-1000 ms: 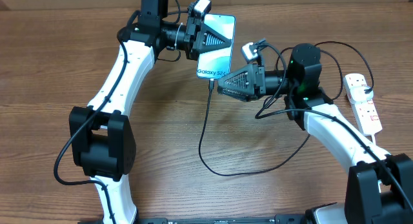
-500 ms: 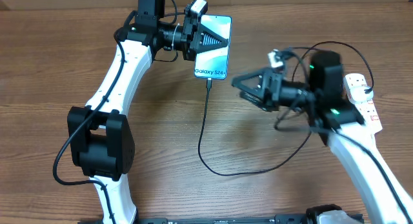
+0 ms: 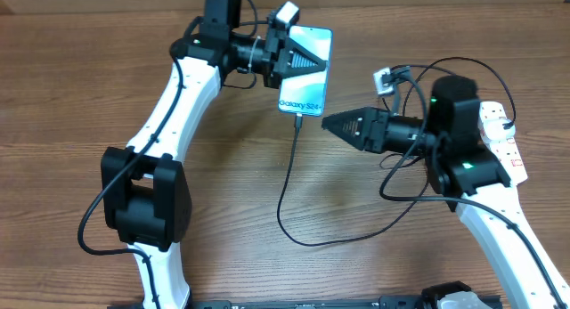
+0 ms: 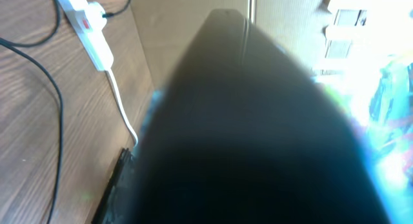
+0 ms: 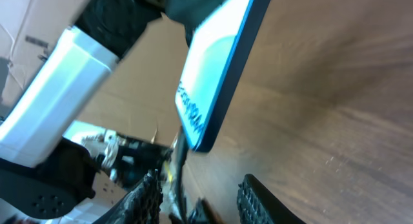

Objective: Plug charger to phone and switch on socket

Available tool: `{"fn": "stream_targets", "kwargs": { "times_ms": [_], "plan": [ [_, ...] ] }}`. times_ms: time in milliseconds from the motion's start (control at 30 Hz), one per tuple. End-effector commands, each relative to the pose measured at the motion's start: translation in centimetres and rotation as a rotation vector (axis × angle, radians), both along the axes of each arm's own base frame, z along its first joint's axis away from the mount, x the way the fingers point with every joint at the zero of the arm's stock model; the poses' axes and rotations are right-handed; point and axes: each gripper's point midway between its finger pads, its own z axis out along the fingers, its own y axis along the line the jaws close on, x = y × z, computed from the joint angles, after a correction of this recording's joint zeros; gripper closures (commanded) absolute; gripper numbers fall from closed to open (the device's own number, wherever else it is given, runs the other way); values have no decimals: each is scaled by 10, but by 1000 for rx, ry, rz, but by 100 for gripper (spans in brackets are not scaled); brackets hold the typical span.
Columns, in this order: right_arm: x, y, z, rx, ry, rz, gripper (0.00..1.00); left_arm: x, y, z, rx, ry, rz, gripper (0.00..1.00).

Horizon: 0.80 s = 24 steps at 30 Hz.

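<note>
Gripping the phone (image 3: pixel 307 95) with the left end effector (image 3: pixel 298 61), clamped on it and holding it above the table (image 3: pixel 71 95) toward 12 o'clock. Noting the charger (image 3: pixel 285 182) meeting the phone's lower edge, trailing toward 6 o'clock, then looping off toward 3 o'clock. Seating appearing incomplete, the plug's metal tip still showing.

Pointing the right end effector (image 3: pixel 331 124) at the phone from its 4 o'clock side, near but apart. Fingers (image 5: pixel 150 195) standing narrowly apart in the wrist view, carrying nothing.

Locating the socket (image 3: pixel 509 153) at the 3 o'clock edge, partly behind the right arm, its switches too small to read from overhead.

Judging pushing the plug fully into the phone to be the step in hand. Recommending:
- keeping the fingers far enough apart to admit the plug;
- moving toward the plug at the phone's lower edge, avoiding any snag;
- gripping the charger's plug squarely and pressing it firmly into the phone;
- holding the phone steady, leaving slack in the cable.
</note>
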Motion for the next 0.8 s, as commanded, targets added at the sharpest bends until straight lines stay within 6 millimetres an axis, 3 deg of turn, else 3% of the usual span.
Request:
{"fn": "stream_targets", "kwargs": {
  "times_ms": [0, 133, 300, 500, 767],
  "plan": [
    [-11, 19, -4, 5, 4, 82, 60, -5, -2, 7, -16, -8, -21, 96],
    [-15, 34, -3, 13, -26, 126, 53, -5, -2, 7, -16, -8, -21, 96],
    [-10, 36, 4, 33, -38, 112, 52, -6, -2, 8, -21, -7, -27, 96],
    [-5, 36, 9, 46, -47, 87, 54, -7, -1, 9, -27, -6, -33, 96],
    [1, 38, -3, 38, -4, 86, 62, -9, -1, 11, -39, -1, -48, 96]
  ]
}}
